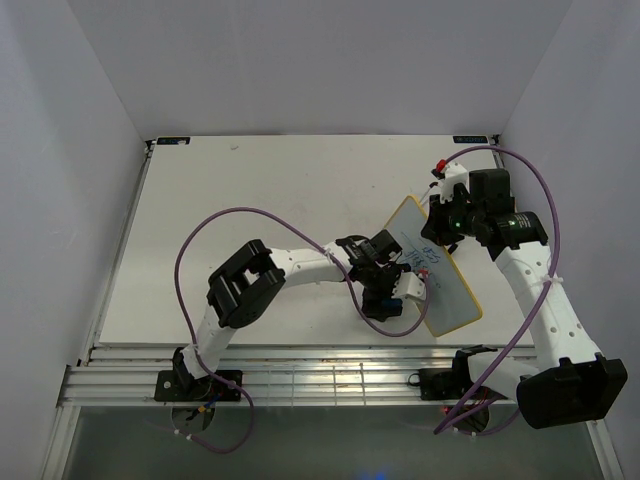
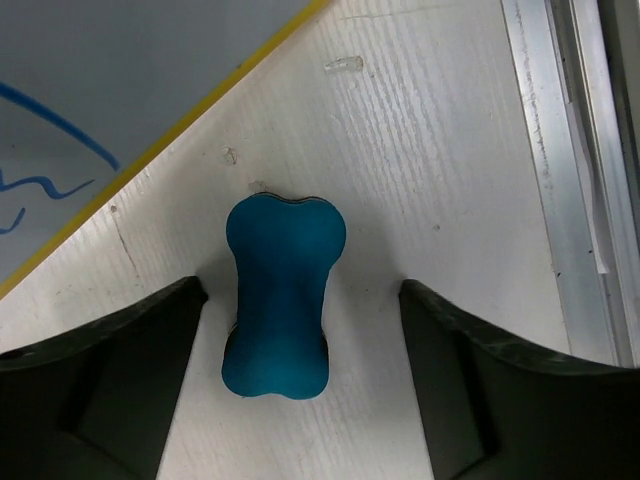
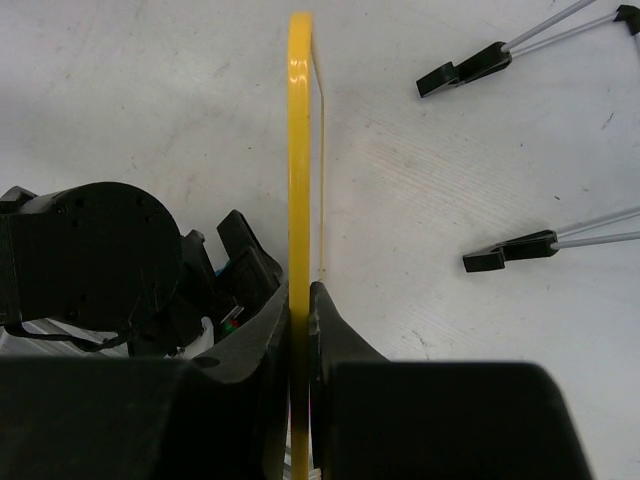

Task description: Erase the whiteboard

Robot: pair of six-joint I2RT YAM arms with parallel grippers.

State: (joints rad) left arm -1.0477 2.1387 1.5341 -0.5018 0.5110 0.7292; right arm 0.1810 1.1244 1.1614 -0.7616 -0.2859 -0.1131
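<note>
The whiteboard (image 1: pixel 445 290), white with a yellow frame and blue scribbles, stands tilted on the table right of centre. My right gripper (image 1: pixel 447 222) is shut on its far top edge; the right wrist view shows the yellow frame (image 3: pixel 300 120) edge-on, pinched between the fingers of this gripper (image 3: pixel 301 300), with its two black feet (image 3: pixel 470 68) on the table. My left gripper (image 1: pixel 398 292) is open, low beside the board's left edge. The teal bone-shaped eraser (image 2: pixel 283 295) lies flat on the table between the spread fingers of the left gripper (image 2: pixel 300 300), untouched. The board's corner (image 2: pixel 90 90) shows at upper left.
The metal rail (image 2: pixel 565 200) along the table's near edge runs right of the eraser. Purple cables (image 1: pixel 215 225) loop over both arms. The left arm's wrist (image 3: pixel 90 260) sits close to the board's left face. White walls enclose the table.
</note>
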